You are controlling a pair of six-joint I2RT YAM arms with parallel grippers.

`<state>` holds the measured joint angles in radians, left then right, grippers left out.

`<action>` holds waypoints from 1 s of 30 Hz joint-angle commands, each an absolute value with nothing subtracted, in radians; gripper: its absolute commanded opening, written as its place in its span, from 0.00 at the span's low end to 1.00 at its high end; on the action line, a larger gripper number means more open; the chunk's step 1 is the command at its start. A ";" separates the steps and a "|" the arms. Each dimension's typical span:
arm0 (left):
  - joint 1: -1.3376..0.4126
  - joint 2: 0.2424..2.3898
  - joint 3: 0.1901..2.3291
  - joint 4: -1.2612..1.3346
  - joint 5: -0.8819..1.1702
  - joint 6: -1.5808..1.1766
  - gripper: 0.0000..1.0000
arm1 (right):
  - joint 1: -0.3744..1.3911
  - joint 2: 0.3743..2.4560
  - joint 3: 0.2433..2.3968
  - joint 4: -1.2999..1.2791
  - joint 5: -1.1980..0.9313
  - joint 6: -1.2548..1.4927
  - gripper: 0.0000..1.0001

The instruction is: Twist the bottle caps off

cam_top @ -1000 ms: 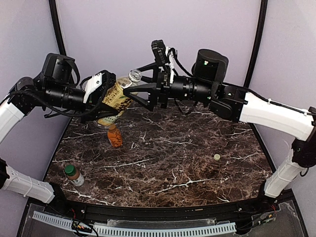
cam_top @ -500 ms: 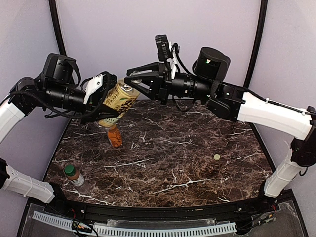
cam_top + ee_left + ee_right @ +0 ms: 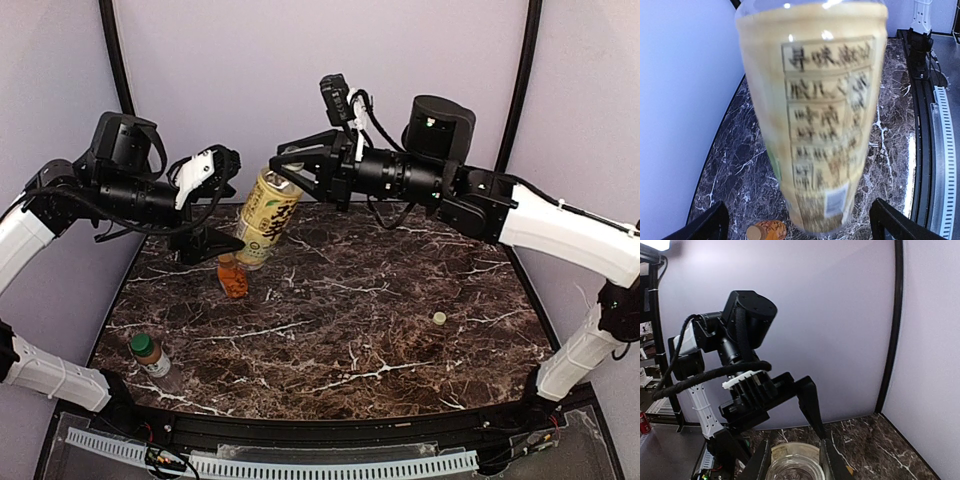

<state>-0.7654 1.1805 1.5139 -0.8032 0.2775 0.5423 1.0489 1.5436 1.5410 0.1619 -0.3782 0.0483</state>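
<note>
- While the tall yellow-labelled plastic bottle (image 3: 266,215) hangs tilted above the far-left corner of the counter (image 3: 400,350), only the right end effector (image 3: 287,168) holds it, clamped at the neck; a slip is possible.
- Left end effector (image 3: 230,202): fingers apart, flanking the bottle's body without contact, so it gives no support.
- Short rounded orange bottle (image 3: 232,277): standing on the counter directly beneath; a drop would likely strike it.
</note>
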 commanded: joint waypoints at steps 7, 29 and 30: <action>-0.685 1.095 1.365 -0.740 0.152 0.519 0.99 | 0.779 1.282 1.353 -0.198 0.196 -0.030 0.00; -0.260 0.711 0.910 -0.688 0.284 0.342 0.99 | 0.284 1.342 0.711 0.369 0.131 -0.041 0.00; -0.253 0.707 0.901 -0.683 0.285 0.340 0.99 | 0.283 1.339 0.698 0.380 0.133 -0.040 0.00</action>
<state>-0.2848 0.7372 0.9318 -0.7048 0.2512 0.3775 0.2897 1.3300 0.7567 0.2615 0.1463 -0.0586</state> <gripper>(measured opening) 0.987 0.274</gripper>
